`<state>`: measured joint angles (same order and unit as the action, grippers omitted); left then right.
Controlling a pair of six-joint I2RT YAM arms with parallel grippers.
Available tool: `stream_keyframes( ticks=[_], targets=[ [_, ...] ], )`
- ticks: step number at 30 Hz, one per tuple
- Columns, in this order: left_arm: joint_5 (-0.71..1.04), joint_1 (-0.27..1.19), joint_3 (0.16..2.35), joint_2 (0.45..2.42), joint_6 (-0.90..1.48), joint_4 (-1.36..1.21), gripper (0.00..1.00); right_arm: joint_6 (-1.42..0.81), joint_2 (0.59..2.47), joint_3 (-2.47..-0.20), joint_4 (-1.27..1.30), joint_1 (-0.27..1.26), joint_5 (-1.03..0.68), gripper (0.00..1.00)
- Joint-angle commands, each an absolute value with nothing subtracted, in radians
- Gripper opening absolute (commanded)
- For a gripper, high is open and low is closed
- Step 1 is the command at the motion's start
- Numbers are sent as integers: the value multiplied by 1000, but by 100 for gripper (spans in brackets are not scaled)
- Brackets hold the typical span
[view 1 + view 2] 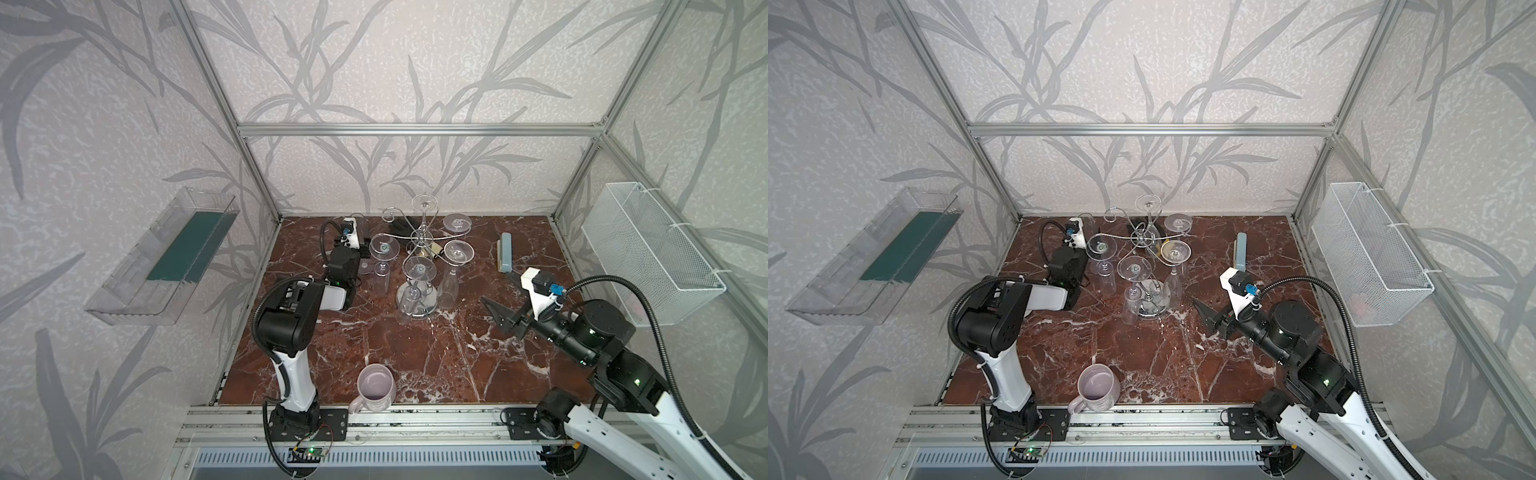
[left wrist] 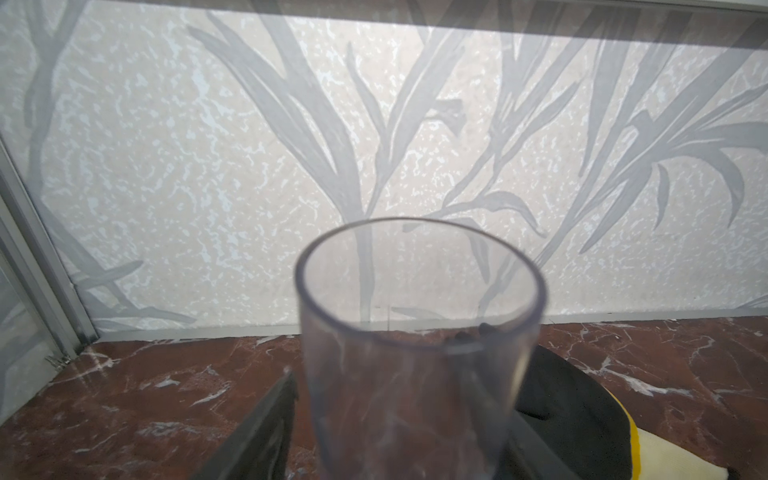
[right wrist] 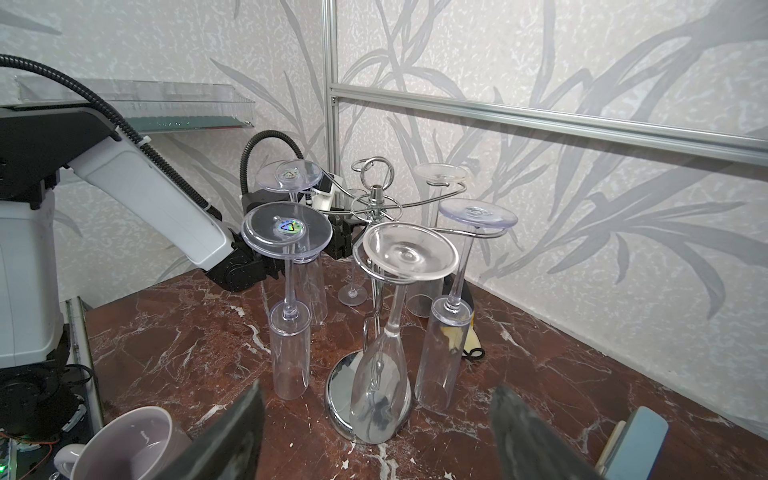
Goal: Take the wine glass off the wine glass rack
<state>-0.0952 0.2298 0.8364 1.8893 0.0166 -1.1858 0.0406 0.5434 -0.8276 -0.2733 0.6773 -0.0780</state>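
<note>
Apparently the wine glass (image 2: 419,316) stands off the rack (image 3: 376,193), upright between the fingers (image 2: 257,424) of the left tool (image 2: 403,386), grip or release unclear; right tool (image 3: 378,388) gapes empty; next: withdraw without tipping it

Your left arm (image 1: 332,296) is stretched far back, your right arm (image 1: 598,328) held short.
Left gripper (image 2: 399,395) sits low, jaws' grip unclear; right gripper (image 3: 378,390) hovers, jaws wide apart.

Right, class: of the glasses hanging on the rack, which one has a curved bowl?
The wine glass hanging nearest the right tool on the wine glass rack: its bowl swells like a tulip, while the other four glasses have straight, tube-shaped bowls.
</note>
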Motion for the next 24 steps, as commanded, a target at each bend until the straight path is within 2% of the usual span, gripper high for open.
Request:
stream_keyframes(
  ticks=[1,12,24],
  targets=[
    [-92,232,811,1877,4,-1208,74,28,526,-821,-253,684,-66,83],
    [-109,236,727,1761,-15,-1180,90,18,512,-834,-260,685,-76,83],
    [-141,236,609,1503,136,-1039,89,0,473,-846,-284,685,-44,83]
  ],
)
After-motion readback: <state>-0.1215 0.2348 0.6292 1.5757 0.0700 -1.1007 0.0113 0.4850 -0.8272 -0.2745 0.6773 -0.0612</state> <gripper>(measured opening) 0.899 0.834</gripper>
